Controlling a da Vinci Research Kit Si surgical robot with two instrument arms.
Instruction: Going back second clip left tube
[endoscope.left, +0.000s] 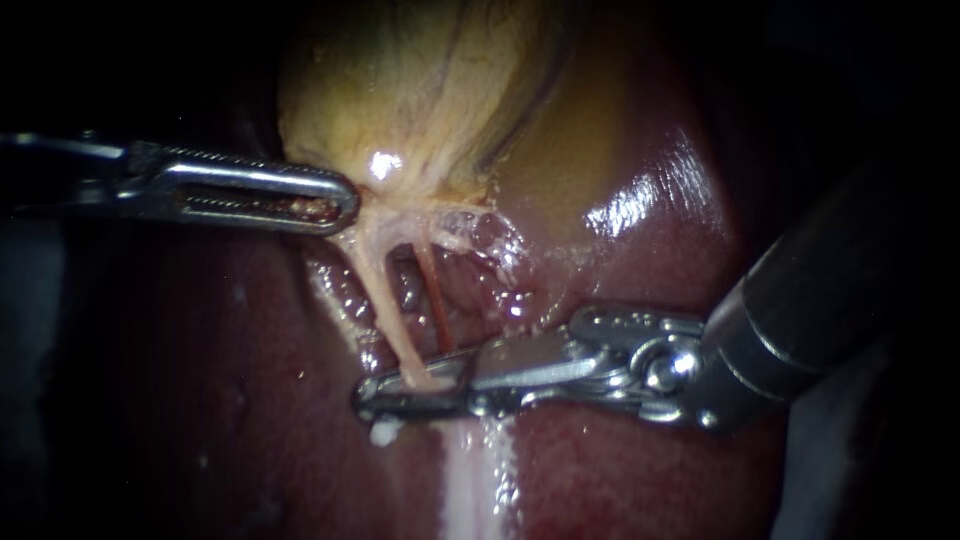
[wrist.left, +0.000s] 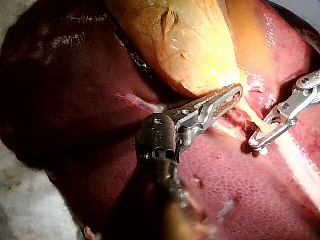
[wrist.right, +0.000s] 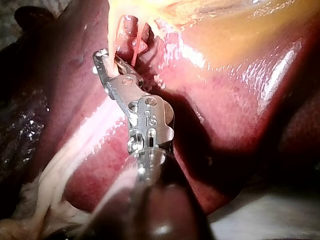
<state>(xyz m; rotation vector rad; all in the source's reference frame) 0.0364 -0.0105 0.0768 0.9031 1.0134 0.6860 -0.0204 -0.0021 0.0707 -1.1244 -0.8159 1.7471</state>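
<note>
Right at the centre, the left tube (endoscope.left: 392, 318) ran pale and taut from the neck of the gallbladder (endoscope.left: 420, 90) down and across the liver (endoscope.left: 650, 470), and its lower end dropped straight into the pincer of the right instrument (endoscope.left: 365, 396). That pincer was closed on the tube, gripping it between its two halves. Just under the tip sat a small white fleck (endoscope.left: 383, 432), too tiny to say what it was. Close beside the left tube, on the side of the right instrument's shaft, the thinner, redder right tube (endoscope.left: 437, 305) ran down in the same direction and passed behind the pincer. Up at the gallbladder's neck, the left instrument (endoscope.left: 345, 200) came in level, its long, toothed pincer clenched on the pale tissue of the gallbladder where both tubes began. From below the right instrument's pincer, a pale streak (endoscope.left: 480, 480) led away over the glistening, dark red liver. The yellow gallbladder lay above it all.
</note>
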